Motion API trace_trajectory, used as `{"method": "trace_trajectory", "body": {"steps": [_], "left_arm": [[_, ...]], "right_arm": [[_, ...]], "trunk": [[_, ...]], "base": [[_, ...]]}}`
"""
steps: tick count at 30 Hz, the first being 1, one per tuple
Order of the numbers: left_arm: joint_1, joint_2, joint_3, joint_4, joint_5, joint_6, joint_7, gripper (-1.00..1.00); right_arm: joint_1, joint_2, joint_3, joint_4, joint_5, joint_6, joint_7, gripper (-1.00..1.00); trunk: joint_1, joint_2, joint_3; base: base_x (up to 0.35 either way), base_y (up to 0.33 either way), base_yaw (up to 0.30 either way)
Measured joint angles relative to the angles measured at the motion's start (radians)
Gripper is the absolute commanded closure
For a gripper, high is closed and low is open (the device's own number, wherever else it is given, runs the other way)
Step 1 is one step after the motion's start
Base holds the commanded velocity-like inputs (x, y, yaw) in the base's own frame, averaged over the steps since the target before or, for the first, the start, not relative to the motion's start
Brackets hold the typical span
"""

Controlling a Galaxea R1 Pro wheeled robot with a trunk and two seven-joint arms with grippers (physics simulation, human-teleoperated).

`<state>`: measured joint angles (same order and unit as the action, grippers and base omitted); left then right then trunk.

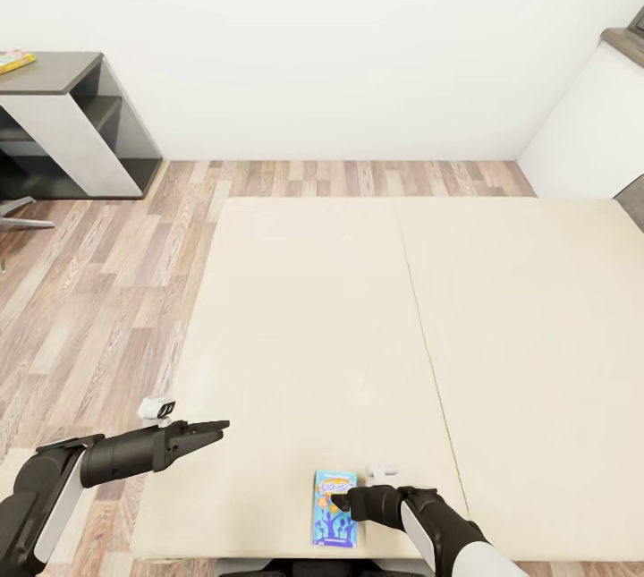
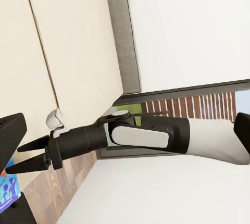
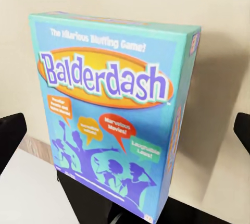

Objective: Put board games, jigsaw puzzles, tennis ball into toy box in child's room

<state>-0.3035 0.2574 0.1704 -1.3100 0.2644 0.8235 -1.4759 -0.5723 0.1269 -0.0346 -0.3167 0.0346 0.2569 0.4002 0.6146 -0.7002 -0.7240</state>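
Note:
A blue board game with cartoon figures, printed "Balderdash", lies flat on the bed's beige mattress close to its near edge. My right gripper hovers at the box's right side, open. Its black fingertips stand wide apart at the two sides of the right wrist view, with the box ahead of them. The left wrist view shows that same right gripper with spread fingers above the blue box. My left gripper is open and holds nothing, over the mattress's left part.
At the far left stands the table's dark grey wing, with a flat colourful thing on it. Wood floor runs left of the bed. A white cabinet stands at the far right. The bed's grey frame meets the white wall.

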Motion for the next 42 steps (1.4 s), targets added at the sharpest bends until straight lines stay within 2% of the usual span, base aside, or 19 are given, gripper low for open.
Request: {"method": "trace_trajectory", "body": {"steps": [20,42], "left_arm": [[0.000,0.000,0.000,0.000,0.000,0.000,0.000,-1.00],[0.000,0.000,0.000,0.000,0.000,0.000,0.000,-1.00]], "right_arm": [[0.000,0.001,0.000,0.000,0.000,-0.002,0.000,-1.00],[0.000,0.002,0.000,-0.002,0.000,-0.005,0.000,-1.00]], "trunk": [[0.000,0.000,-0.025],[0.000,0.000,-0.027]], "base": [[0.000,0.000,0.000],[0.000,0.000,0.000]]}}
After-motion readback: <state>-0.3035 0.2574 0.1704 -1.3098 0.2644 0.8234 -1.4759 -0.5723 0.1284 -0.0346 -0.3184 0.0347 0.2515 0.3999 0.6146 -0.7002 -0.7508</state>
